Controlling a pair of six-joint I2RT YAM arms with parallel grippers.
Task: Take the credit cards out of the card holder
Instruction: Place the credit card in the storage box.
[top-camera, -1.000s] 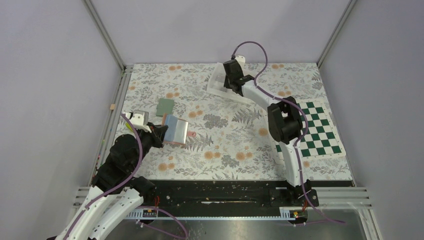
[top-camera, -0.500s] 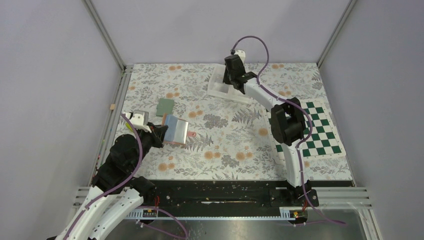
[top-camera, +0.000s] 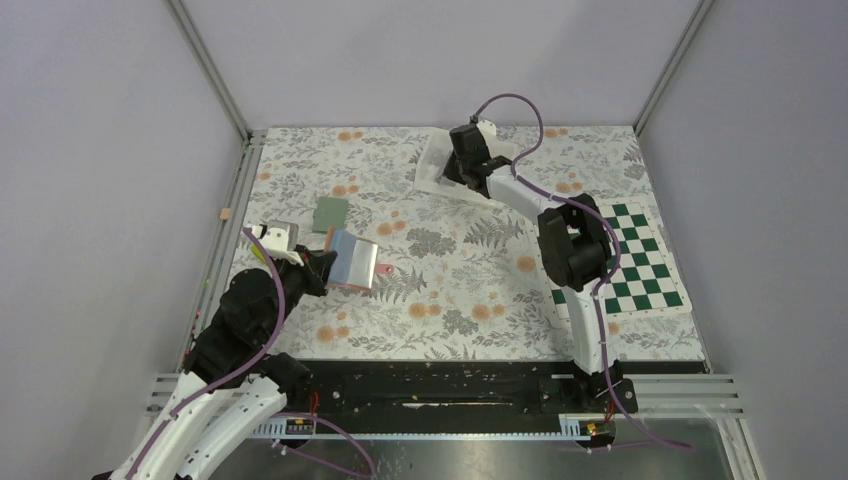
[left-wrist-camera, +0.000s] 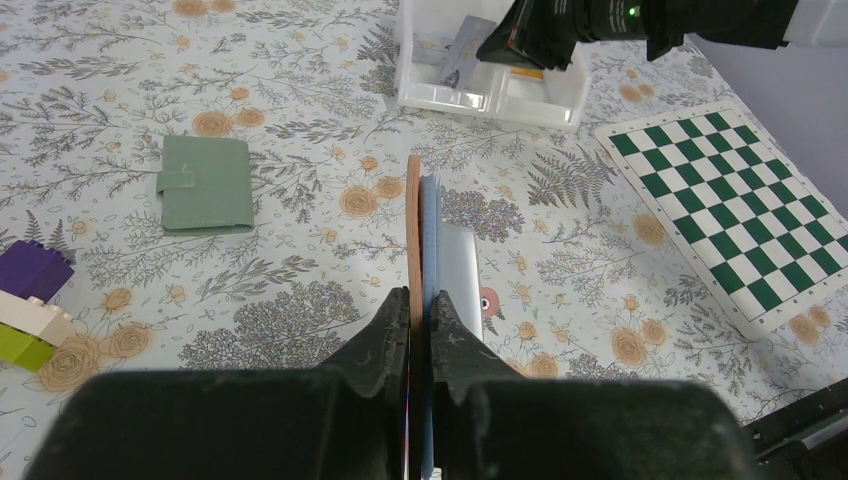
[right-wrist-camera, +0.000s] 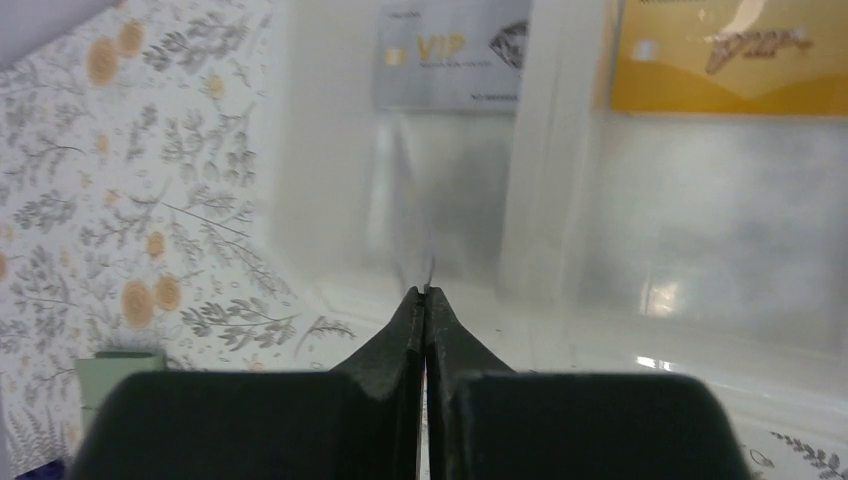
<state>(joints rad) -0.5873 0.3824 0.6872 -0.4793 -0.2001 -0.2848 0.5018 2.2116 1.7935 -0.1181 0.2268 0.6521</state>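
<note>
The card holder (top-camera: 352, 260) (left-wrist-camera: 428, 215), tan-brown outside and light blue inside, is held on edge above the table, with my left gripper (top-camera: 323, 264) (left-wrist-camera: 420, 292) shut on its tan cover and blue panels. Far across the table, my right gripper (top-camera: 455, 170) (right-wrist-camera: 425, 290) hangs over the white tray (top-camera: 430, 172) (right-wrist-camera: 560, 200), shut on a thin silvery credit card (left-wrist-camera: 462, 52) that appears edge-on (right-wrist-camera: 405, 200) in its own wrist view. A silver credit card (right-wrist-camera: 452, 55) and a gold one (right-wrist-camera: 725, 55) lie flat in the tray's two compartments.
A grey-green flat wallet-like piece (top-camera: 330, 213) (left-wrist-camera: 205, 183) lies left of centre. Purple, white and lime toy blocks (left-wrist-camera: 30, 305) sit near the left edge. The green-and-white chessboard mat (top-camera: 628, 262) (left-wrist-camera: 750, 200) covers the right side.
My right wrist has shifted and turned slightly above the tray while gripping its card. The left arm and the card holder have stayed put.
</note>
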